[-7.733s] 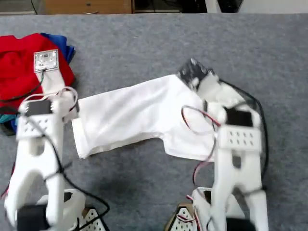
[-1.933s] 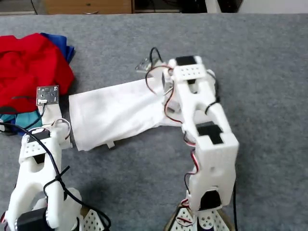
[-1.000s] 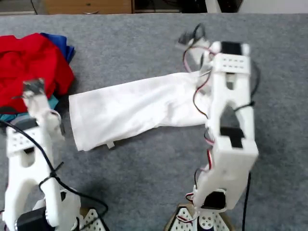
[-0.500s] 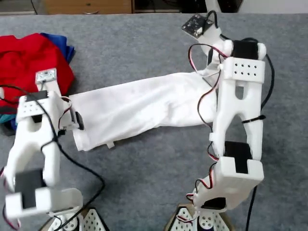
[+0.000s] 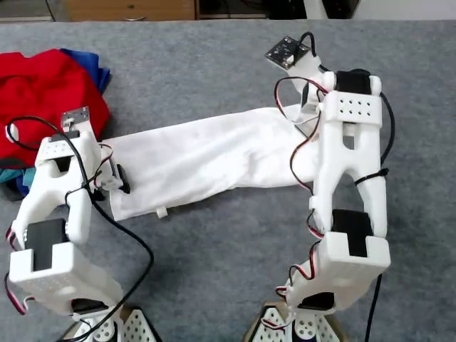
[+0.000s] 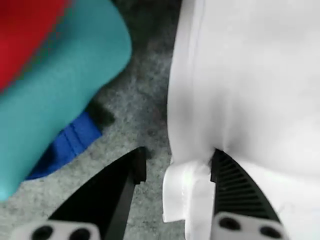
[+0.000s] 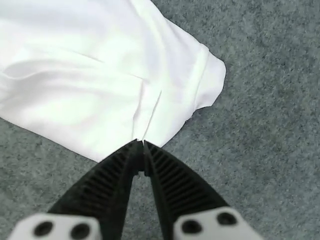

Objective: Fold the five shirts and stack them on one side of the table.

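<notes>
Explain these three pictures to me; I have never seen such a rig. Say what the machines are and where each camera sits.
The white machines are two robot arms, the left arm and the right arm, seen from above a grey table. The other two pictures come from cameras on each wrist, looking along its black gripper. A white shirt lies between the arms; a heap of coloured shirts lies at one side. The left gripper is open astride the white shirt's edge; the right gripper is shut over its other end.
</notes>
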Available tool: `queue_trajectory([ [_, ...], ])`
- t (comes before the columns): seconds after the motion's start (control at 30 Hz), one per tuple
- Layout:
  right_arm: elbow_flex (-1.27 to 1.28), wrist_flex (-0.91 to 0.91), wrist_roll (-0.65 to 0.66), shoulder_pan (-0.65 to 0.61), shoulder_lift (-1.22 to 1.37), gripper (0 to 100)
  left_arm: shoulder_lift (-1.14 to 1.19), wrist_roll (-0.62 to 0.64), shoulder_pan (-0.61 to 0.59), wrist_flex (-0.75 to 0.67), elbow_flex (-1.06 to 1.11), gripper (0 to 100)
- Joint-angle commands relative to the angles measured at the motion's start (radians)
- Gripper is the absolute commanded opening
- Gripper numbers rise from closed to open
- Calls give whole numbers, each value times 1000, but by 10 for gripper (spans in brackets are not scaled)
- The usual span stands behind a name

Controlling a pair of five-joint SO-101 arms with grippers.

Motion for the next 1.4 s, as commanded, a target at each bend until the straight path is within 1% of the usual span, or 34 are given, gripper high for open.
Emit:
queue_trajectory([
  [0.0,-1,-23,-3,13,-54,3,-87,8,-5,130,-121,222],
  [0.07,16,-63,-3,13,-44,4,-139,8,-2,190,-170,222],
  [0.13,22,-86,-2,12,-28,4,-163,9,5,190,-183,222],
  [0.37,28,-87,-3,16,-7,4,-88,8,5,32,-74,222],
  [0.57,30,-89,-2,16,-10,4,33,14,14,-55,-43,221],
  [0.7,30,-91,-2,16,-13,4,96,18,41,-57,-55,216],
  [0.73,30,-91,-2,16,-13,4,110,41,49,-52,-66,211],
  [0.83,27,-91,-3,16,-13,4,139,117,54,-38,-100,151],
  [0.9,25,-92,-9,16,-13,4,165,118,61,-11,-123,105],
  [0.97,25,-100,-14,15,-7,4,186,118,103,38,-150,56],
  [1.03,53,-163,-57,16,-1,4,209,98,132,60,-167,19],
  [1.13,124,-302,-118,47,16,4,232,98,133,64,-195,19],
  [1.23,153,-381,-229,81,21,4,234,91,132,64,-216,19],
  [1.3,142,-420,-345,114,21,4,223,91,138,97,-262,19],
  [1.37,134,-494,-514,174,27,4,179,91,161,195,-353,19],
])
